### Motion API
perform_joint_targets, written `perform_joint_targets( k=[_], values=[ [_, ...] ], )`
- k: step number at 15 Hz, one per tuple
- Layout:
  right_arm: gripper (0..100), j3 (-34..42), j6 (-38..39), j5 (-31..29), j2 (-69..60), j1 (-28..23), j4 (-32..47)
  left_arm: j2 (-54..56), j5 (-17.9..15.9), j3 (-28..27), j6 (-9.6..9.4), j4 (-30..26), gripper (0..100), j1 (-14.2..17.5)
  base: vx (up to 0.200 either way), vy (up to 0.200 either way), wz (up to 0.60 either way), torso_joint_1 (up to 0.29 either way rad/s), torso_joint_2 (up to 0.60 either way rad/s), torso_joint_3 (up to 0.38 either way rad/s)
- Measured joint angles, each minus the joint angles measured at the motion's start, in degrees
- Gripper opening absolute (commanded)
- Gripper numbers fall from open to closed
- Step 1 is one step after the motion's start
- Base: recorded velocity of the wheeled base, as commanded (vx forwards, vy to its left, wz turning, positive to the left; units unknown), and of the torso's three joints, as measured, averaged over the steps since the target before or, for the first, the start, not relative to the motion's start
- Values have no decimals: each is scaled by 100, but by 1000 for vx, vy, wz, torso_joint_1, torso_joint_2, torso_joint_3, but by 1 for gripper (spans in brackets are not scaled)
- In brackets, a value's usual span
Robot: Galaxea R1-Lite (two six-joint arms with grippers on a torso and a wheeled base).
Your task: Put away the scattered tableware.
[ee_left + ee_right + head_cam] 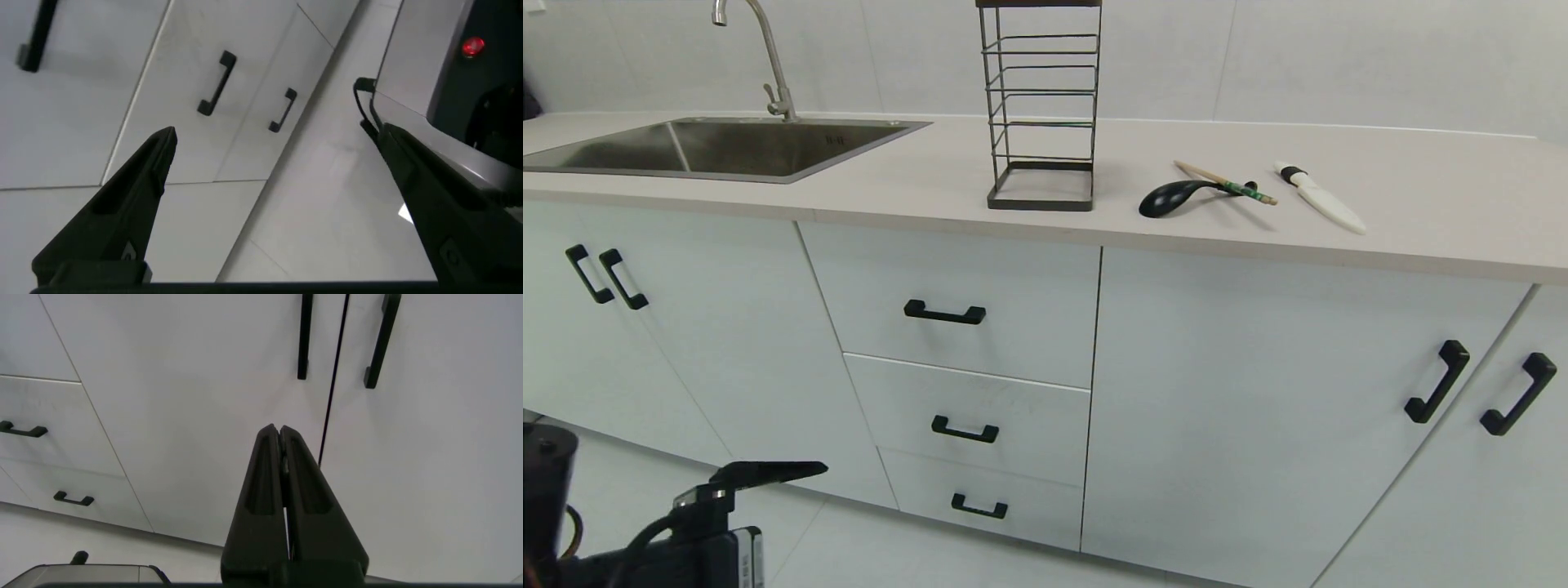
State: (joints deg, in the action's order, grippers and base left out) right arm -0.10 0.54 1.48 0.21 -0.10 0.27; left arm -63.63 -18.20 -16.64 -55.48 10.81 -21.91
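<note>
Jaws empty on both sides

My left gripper gapes wide, holding nothing; my right gripper is pressed shut, empty. Right of the wire rack: black spoon, chopsticks touching it, then white knife

No lettering or numbers are showing clearly enough to read; a small dark mark is sitting on the inner back wall of the sink (too small to make out)
</note>
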Motion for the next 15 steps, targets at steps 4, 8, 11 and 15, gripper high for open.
perform_joint_targets(
  k=[4,8,11,15],
  values=[
    [0,0,0,-2,0,0,-2,-433,315,33,-20,46,100,-479,0,0,0,0,0,0],
    [0,0,0,-2,0,0,-2,-773,488,-37,-18,51,100,-673,0,0,0,0,0,0],
    [0,0,0,-2,0,0,0,-1263,534,-265,-71,191,100,-689,0,0,0,0,0,0],
    [0,0,0,0,-2,0,0,-2343,750,-439,-569,1108,100,-542,0,0,0,0,0,0]
  ],
)
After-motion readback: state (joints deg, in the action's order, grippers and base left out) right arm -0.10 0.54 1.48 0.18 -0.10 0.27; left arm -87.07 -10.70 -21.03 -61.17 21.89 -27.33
